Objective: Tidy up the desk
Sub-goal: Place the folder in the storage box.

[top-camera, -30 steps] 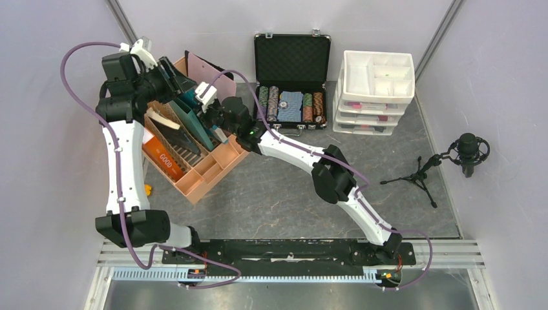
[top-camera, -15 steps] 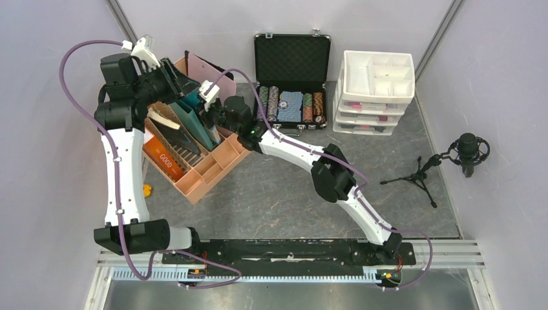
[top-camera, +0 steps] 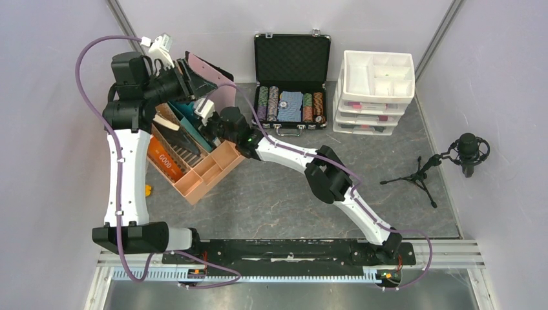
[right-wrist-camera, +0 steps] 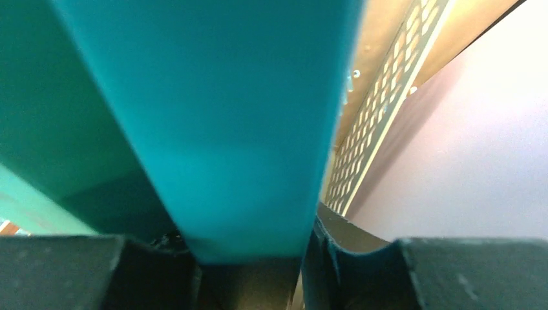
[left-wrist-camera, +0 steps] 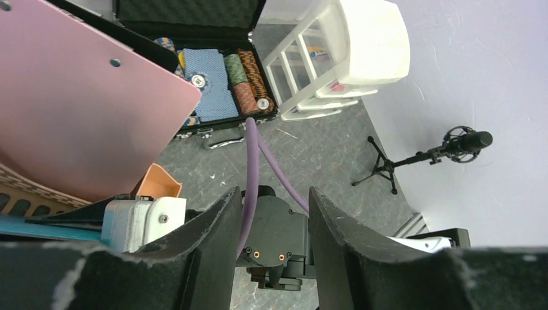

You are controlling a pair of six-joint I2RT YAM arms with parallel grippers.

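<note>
The desk (top-camera: 271,194) is a dark grey mottled top. At its back left stands an orange file organizer (top-camera: 207,171) with books and folders upright in it. My right gripper (top-camera: 208,123) reaches into it and is opening around a teal book (top-camera: 194,126); in the right wrist view the teal book (right-wrist-camera: 213,116) fills the gap at my gripper (right-wrist-camera: 249,252). My left gripper (top-camera: 187,81) is open and empty, above the organizer's back, beside a pink clipboard (top-camera: 213,81). In the left wrist view the gripper (left-wrist-camera: 274,213) frames the right arm's wrist, with the clipboard (left-wrist-camera: 84,103) at upper left.
An open black case of poker chips (top-camera: 291,64) stands at the back middle. A white drawer unit (top-camera: 375,90) is to its right. A microphone on a small tripod (top-camera: 468,152) is at the far right. An orange book (top-camera: 161,158) leans in the organizer.
My left gripper has swung right and back, up to the pink clipboard. My right gripper has moved down with the teal book.
</note>
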